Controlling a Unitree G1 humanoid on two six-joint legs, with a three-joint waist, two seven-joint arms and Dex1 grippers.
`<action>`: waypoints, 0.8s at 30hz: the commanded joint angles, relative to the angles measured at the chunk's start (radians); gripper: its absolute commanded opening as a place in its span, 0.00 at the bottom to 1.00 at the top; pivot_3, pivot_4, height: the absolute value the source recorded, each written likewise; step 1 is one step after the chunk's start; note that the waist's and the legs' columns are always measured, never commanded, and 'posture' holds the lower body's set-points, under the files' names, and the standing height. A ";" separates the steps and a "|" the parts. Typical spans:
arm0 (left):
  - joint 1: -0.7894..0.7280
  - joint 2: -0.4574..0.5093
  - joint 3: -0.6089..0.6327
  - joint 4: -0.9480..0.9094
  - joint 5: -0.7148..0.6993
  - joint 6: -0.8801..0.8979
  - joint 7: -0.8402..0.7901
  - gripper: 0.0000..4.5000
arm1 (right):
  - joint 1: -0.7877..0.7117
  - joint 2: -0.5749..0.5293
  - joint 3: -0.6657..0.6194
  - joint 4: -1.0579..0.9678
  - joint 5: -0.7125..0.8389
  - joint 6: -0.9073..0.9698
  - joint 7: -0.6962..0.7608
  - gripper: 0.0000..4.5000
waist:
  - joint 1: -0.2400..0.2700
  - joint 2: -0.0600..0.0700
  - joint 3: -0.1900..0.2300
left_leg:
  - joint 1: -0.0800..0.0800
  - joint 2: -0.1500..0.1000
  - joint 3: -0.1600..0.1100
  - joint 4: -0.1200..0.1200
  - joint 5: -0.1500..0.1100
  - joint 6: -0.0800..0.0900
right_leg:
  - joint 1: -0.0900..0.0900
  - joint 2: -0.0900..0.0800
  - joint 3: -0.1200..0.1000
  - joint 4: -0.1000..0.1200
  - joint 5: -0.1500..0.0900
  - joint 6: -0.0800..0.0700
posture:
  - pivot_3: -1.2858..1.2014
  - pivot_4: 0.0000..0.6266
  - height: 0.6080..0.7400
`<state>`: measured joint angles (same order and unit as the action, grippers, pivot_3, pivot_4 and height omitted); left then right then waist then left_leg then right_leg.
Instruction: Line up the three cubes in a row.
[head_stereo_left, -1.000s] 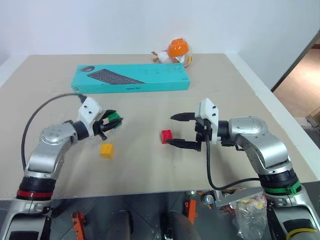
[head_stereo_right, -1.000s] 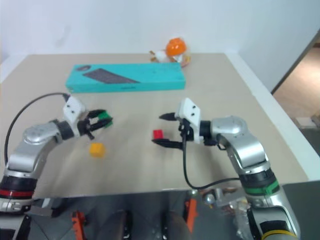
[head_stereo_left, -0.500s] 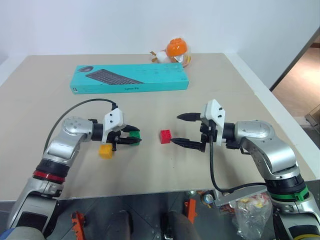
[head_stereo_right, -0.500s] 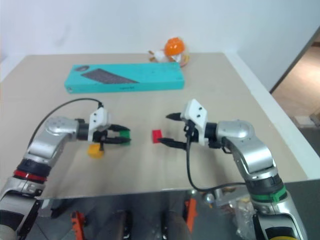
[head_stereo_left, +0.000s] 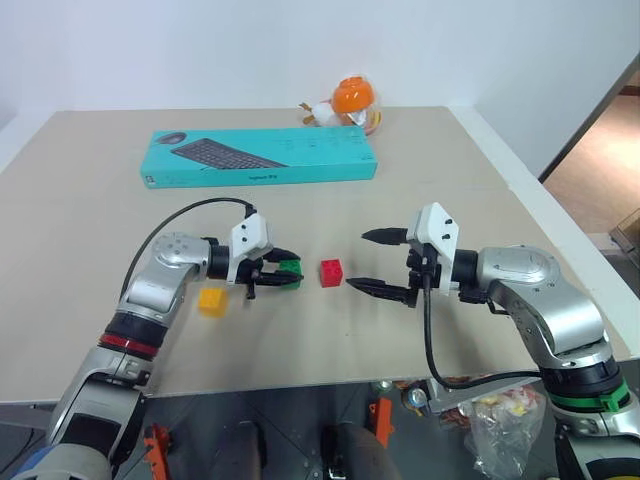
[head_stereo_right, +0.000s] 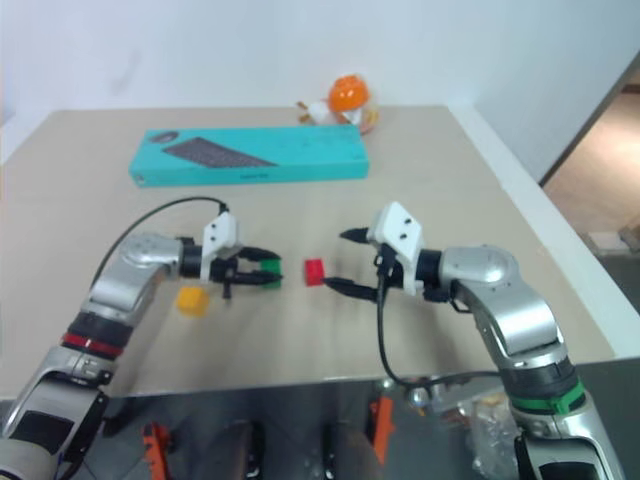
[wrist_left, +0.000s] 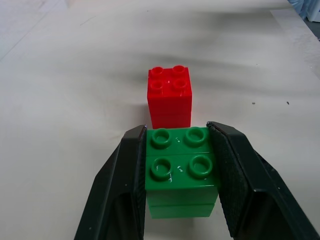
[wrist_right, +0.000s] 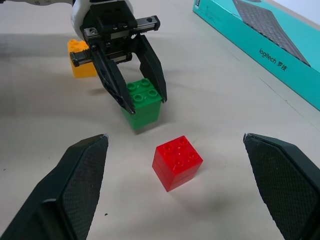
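L gripper carried green cube beside red cube

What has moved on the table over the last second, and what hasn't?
The left gripper, shut on the green cube, has carried it to the right past the yellow cube, close beside the red cube. The right gripper stays open by the red cube. Red cube, yellow cube and teal box lie as before.

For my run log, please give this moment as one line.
left gripper: shut on green cube | beside red cube | right gripper: open | yellow cube: apart
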<state>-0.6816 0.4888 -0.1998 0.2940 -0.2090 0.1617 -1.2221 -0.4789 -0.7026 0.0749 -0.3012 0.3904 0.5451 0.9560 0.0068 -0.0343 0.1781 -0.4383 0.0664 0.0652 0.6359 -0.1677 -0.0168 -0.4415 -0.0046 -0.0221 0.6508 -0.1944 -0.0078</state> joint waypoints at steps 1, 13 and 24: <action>-0.009 0.003 0.006 -0.017 0.002 0.006 0.004 0.29 | 0.000 -0.018 -0.035 -0.045 0.011 -0.005 -0.005 1.00 | 0.000 0.000 0.000 | 0.000 0.000 0.000 0.000 0.000 0.000 | 0.000 0.000 0.000 0.000 0.000 0.000 | 0.52 0.24 1.00; 0.014 0.032 0.005 -0.025 0.021 -0.001 -0.009 0.29 | 0.005 -0.028 -0.030 -0.034 0.005 -0.018 0.000 1.00 | 0.000 0.000 0.000 | 0.000 0.000 0.000 0.000 0.000 0.000 | 0.000 0.000 0.000 0.000 0.000 0.000 | 0.52 0.24 1.00; 0.008 0.040 -0.017 -0.002 0.064 -0.004 -0.018 0.58 | -0.002 -0.022 -0.017 -0.018 -0.006 -0.028 0.001 1.00 | 0.001 0.000 0.000 | 0.000 0.000 0.000 0.000 0.000 0.000 | 0.000 0.000 0.000 0.000 0.000 0.000 | 0.52 0.24 1.00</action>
<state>-0.6608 0.5207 -0.2160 0.2995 -0.1516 0.1696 -1.2326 -0.4692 -0.7163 0.0752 -0.3008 0.3862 0.5348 0.9568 0.0076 -0.0343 0.1781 -0.4381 0.0663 0.0647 0.6360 -0.1676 -0.0168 -0.4413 -0.0046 -0.0223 0.6508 -0.1944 -0.0079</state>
